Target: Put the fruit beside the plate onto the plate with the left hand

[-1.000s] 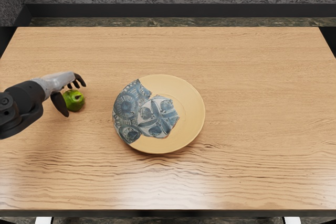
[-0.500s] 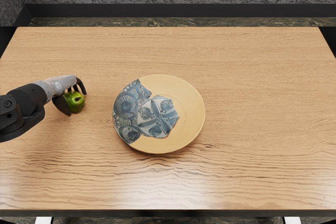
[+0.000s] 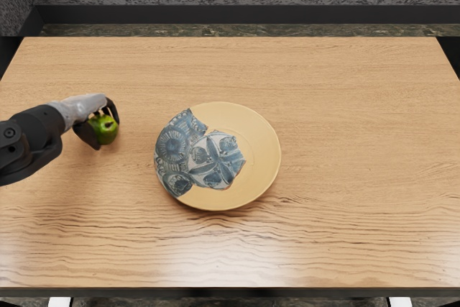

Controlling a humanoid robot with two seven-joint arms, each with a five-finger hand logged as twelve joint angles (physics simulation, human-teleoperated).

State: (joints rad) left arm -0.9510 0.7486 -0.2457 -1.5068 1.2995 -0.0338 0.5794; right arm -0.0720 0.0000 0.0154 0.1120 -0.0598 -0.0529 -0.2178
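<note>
The left hand [image 3: 95, 121] reaches in from nine o'clock, its dark fingers closed around the small round green fruit [image 3: 106, 129] (whether the fruit touches the wood underneath cannot be told). The fruit sits near the round yellow plate [image 3: 262, 145] with its blue patterned patch, at the plate's nine o'clock, on the light wooden table [image 3: 345, 91].
</note>
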